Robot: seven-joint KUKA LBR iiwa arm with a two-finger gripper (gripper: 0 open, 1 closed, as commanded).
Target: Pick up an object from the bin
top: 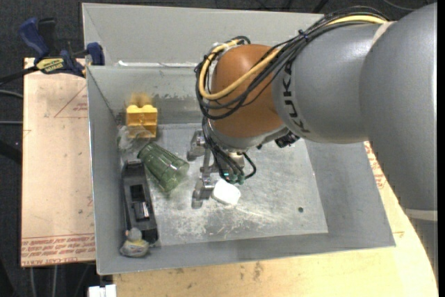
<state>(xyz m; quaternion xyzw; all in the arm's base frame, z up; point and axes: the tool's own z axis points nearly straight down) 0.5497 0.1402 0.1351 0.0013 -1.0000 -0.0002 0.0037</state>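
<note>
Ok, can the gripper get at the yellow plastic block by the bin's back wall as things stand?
Probably yes, from above: nothing lies on the yellow plastic block. But it sits close to the back wall, with the clear green cup just in front, between it and the gripper.

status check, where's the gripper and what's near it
gripper low at bin centre. small white lump beside it, grip unconfirmed. green see-through plastic cup on its side close by.
</note>
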